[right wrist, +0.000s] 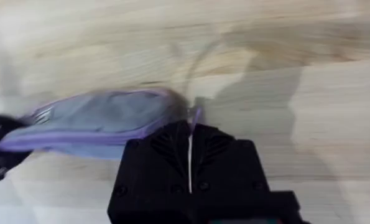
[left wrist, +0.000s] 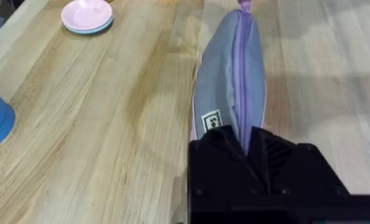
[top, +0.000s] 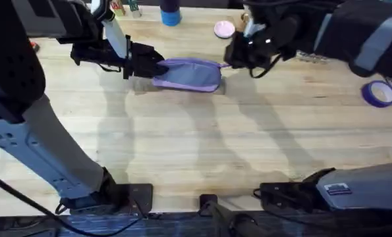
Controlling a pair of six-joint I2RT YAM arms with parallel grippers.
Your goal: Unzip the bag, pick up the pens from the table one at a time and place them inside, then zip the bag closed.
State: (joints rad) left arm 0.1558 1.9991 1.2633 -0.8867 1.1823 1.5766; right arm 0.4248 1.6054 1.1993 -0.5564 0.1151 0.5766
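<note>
Lavender fabric pencil pouch (top: 189,74) held zipped above light wooden plank table (top: 202,151), clamped at opposite ends by left gripper (top: 157,67) and right gripper (top: 231,59). Seemingly at the closing stage.

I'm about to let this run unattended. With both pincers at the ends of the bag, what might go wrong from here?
1. The left pincer clamps one end of the bag on the zipper line; if it slips, the bag may drop to the table instead of the zipper moving.
2. The right pincer looks shut at the small tab on the other end; a hold that thin may pull free.
</note>
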